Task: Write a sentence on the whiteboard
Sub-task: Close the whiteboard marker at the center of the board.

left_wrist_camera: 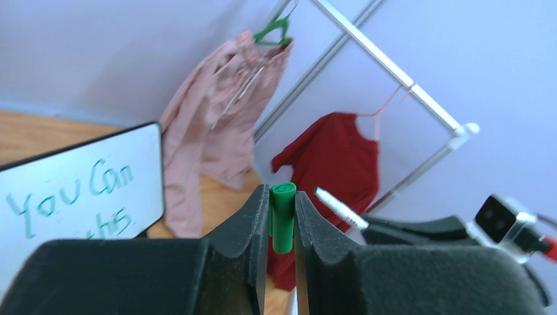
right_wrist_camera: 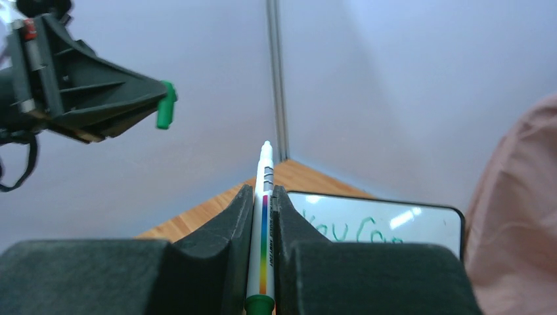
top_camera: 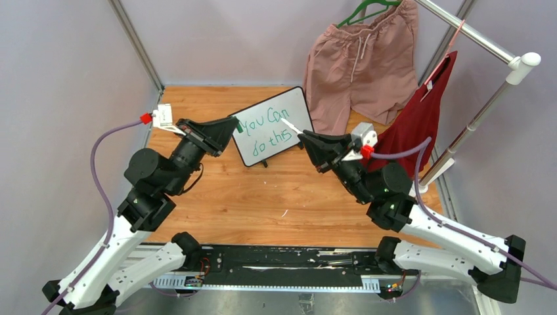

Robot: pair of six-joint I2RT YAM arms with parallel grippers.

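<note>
Marker [right_wrist_camera: 263, 223], clenched in your right gripper [top_camera: 307, 139] at the whiteboard's [top_camera: 299, 104] three o'clock, could smear the sentence [top_camera: 266, 129] if you drift; left gripper [top_camera: 233, 125] pinches the green cap [left_wrist_camera: 282, 220].

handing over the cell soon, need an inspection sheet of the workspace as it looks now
surface: wooden table
job's things: whiteboard at mid-table, turned at an angle; green sentence "You Can do this" in two lines
clutter: small white scrap on the wood near the arms
grippers: left gripper, jaws shut on a green marker cap; right gripper, jaws shut on an uncapped marker
cables: purple cable looping from each wrist
surroundings: pink shorts on a green hanger, red top, metal rack, grey walls
</note>
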